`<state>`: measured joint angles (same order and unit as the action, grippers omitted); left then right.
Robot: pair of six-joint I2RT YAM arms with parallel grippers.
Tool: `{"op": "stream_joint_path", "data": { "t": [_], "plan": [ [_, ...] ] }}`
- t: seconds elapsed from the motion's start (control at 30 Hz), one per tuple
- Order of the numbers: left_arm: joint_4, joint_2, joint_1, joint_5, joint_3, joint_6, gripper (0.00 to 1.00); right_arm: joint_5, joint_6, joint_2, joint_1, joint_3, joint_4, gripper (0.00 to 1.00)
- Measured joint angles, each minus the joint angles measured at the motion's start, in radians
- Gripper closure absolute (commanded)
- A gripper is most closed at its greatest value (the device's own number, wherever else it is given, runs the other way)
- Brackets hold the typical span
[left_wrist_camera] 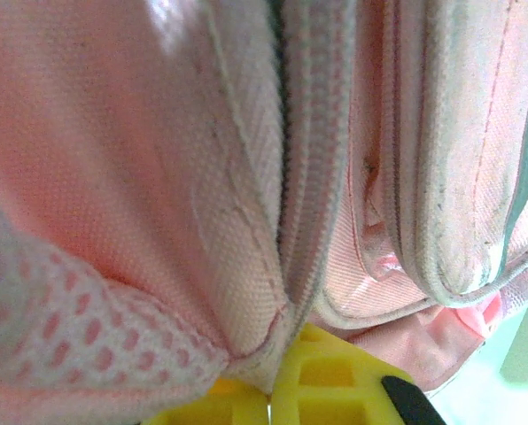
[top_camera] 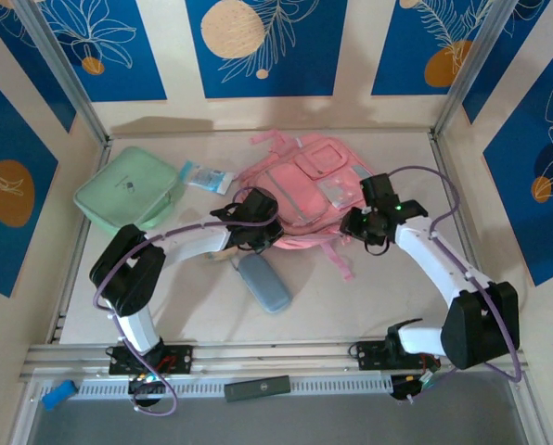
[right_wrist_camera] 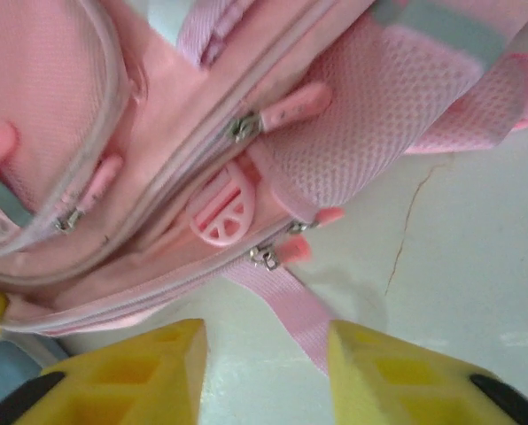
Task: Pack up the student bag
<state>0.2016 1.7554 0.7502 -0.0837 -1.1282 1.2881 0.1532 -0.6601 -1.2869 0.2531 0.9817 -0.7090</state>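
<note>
Opening stage: the large soft pink fabric backpack (top_camera: 300, 185) lies mid-tabletop (top_camera: 369, 297). The left tool (left_wrist_camera: 268, 400) pinches its zip seam tight; the right tool (right_wrist_camera: 264, 336) hovers parted, empty. Next, it probably must catch a pink zip pull (right_wrist_camera: 295, 104).

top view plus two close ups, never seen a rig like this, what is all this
Two robot arms are bolted at the near table edge. The top view looks down from behind them; each close-up comes from a wrist camera, the yellow blocks being its fingers. On the table lie a pink backpack, a mint green case, a small blue-and-white packet and a grey-blue oblong case. The left gripper is shut, pinching the backpack's seam. The right gripper is open, holding nothing, above a strap.
</note>
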Motion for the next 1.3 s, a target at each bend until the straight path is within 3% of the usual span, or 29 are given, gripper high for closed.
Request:
{"op": "stream_joint_path", "data": {
  "t": [0.2,0.37,0.43,0.73,1.03,1.3],
  "plan": [
    [-0.003,0.000,-0.008,-0.017,0.011,-0.068,0.94,-0.103,-0.023,-0.087,-0.057,0.088,-0.006,0.43],
    [-0.002,-0.020,-0.047,-0.046,0.041,-0.124,0.60,-0.138,-0.075,-0.175,-0.057,0.108,-0.015,0.40],
    [0.001,-0.051,-0.056,-0.047,0.065,-0.143,0.55,-0.140,-0.103,-0.193,-0.057,0.110,-0.024,0.39],
    [0.029,-0.207,-0.019,0.002,0.068,-0.173,0.55,-0.121,-0.262,-0.223,-0.043,0.143,-0.037,0.39],
    [0.040,-0.042,0.021,0.006,-0.100,-0.219,0.64,-0.053,-0.346,-0.398,-0.039,0.278,-0.018,0.42],
    [0.047,0.063,0.026,0.005,-0.124,-0.243,0.68,0.018,-0.364,-0.523,-0.040,0.364,-0.010,0.40]
  ]
}}
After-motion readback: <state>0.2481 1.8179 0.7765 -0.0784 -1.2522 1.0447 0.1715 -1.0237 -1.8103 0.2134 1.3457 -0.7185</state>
